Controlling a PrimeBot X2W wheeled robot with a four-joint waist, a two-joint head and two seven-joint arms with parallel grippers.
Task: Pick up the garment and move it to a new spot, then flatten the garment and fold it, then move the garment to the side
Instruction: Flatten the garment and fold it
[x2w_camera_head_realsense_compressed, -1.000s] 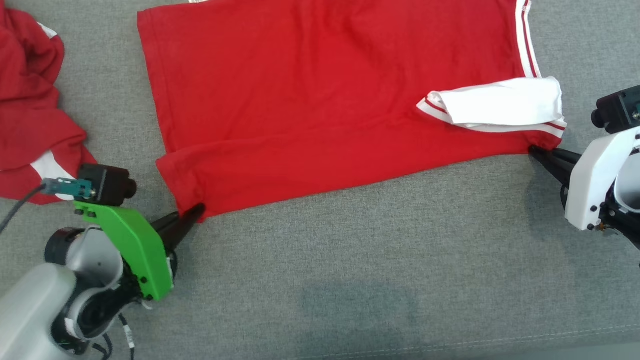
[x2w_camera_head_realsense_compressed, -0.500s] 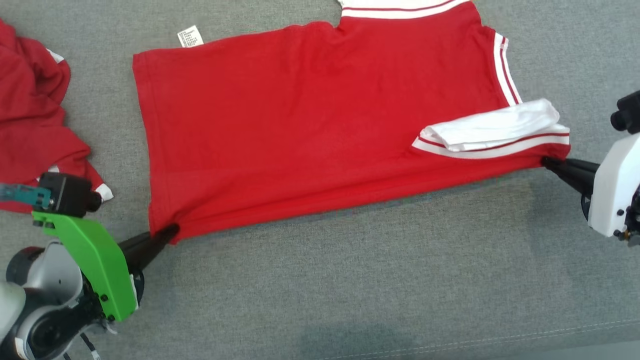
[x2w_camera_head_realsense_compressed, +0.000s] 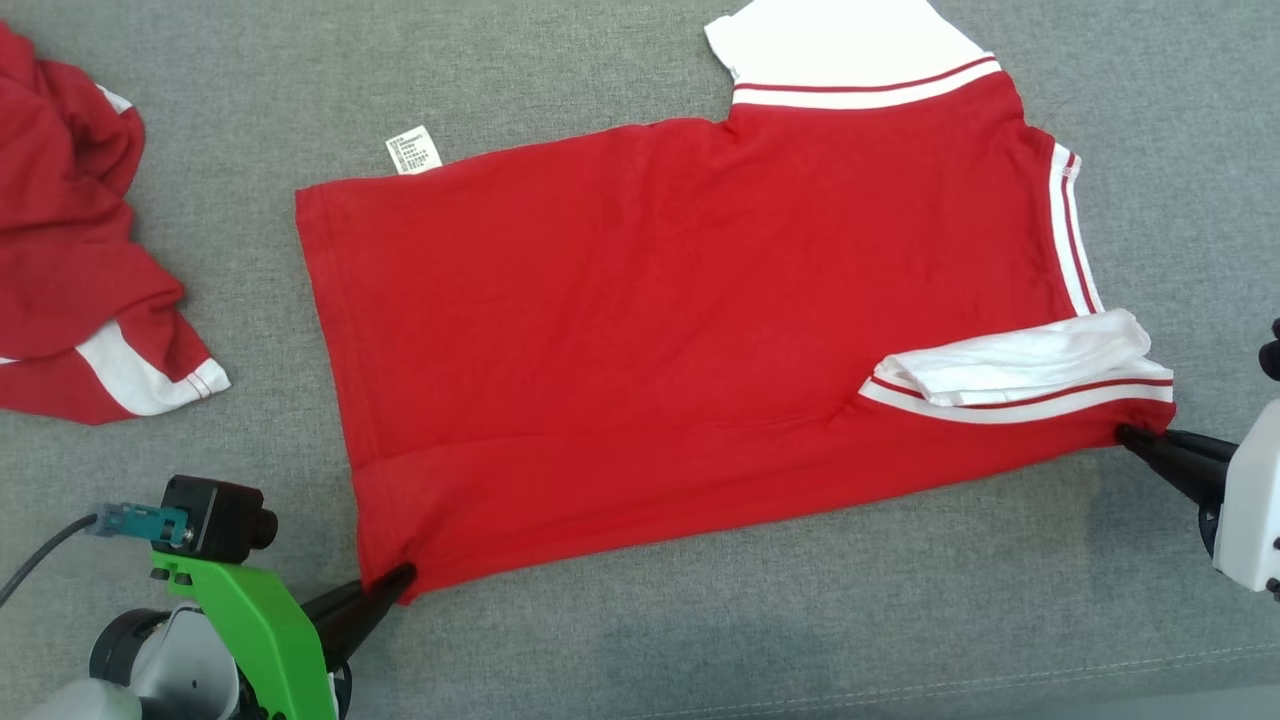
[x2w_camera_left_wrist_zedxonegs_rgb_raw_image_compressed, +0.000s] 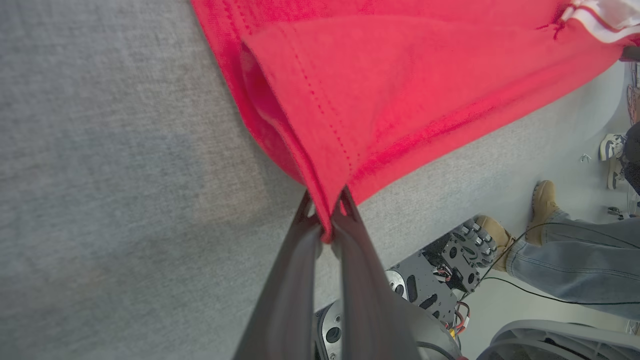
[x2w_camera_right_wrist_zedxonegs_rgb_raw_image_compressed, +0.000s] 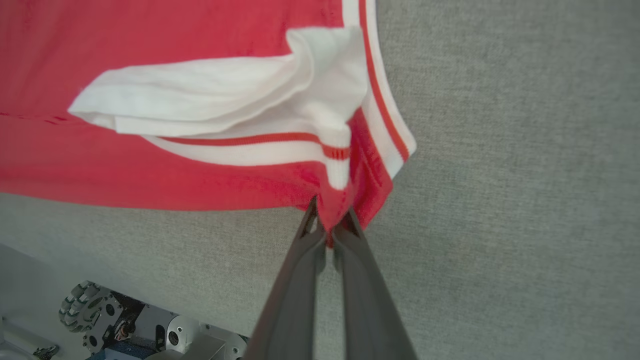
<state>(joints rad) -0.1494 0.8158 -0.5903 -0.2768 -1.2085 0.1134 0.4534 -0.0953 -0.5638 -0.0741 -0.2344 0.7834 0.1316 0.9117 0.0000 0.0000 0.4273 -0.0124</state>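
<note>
L gripper (x2w_camera_head_realsense_compressed: 400, 578): clamped on red shirt (x2w_camera_head_realsense_compressed: 650, 330) hem corner at its tips
R gripper (x2w_camera_head_realsense_compressed: 1128, 436): pinching sleeve-side corner

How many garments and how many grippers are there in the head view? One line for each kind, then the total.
Garments: 2, the flat red shirt and the crumpled red garment.
Grippers: 2, the left gripper and the right gripper, each shut on a corner of the flat red shirt.
Total: 4.
</note>
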